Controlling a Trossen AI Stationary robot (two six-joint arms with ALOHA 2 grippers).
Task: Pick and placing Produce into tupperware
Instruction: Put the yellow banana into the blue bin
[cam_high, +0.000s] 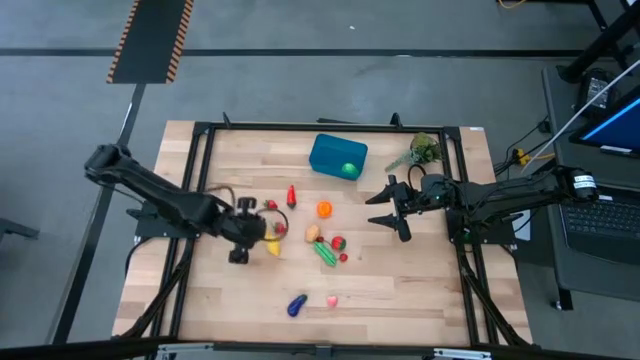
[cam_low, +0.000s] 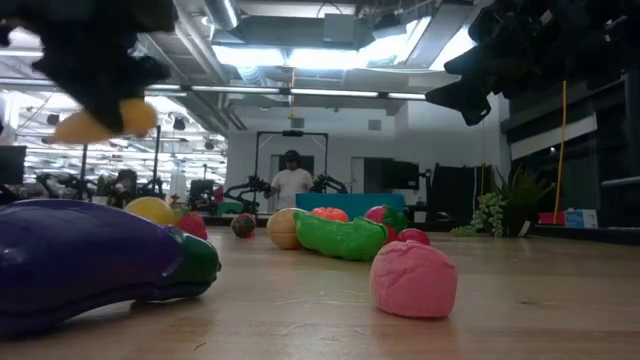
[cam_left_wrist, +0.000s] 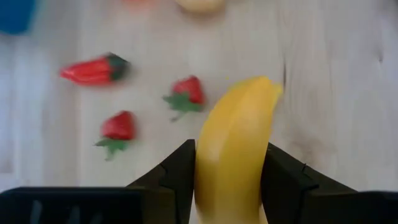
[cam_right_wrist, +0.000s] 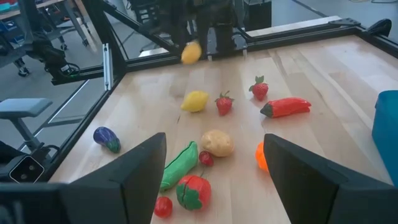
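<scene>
A: What is the left gripper (cam_left_wrist: 229, 186) holding?

B: A yellow banana (cam_left_wrist: 235, 149); its jaws are clamped on both sides of it, and in the low view the banana hangs clear above the table (cam_high: 400, 290).

A: And the right gripper (cam_high: 390, 212)?

B: It hovers over the table's right half with its jaws apart and nothing between them.

A: Where is the tub?

B: The teal tub (cam_high: 337, 155) sits near the table's far edge, with something green inside. A leafy sprig (cam_high: 420, 152) lies to its right.

A: The rest of the produce?

B: Scattered mid-table: a red pepper (cam_high: 291, 195), an orange piece (cam_high: 324, 209), a potato (cam_high: 312, 233), a green pod (cam_high: 325, 253), two strawberries (cam_left_wrist: 118, 126), and nearer the front an eggplant (cam_high: 296, 305) beside a pink piece (cam_high: 332, 299).
</scene>
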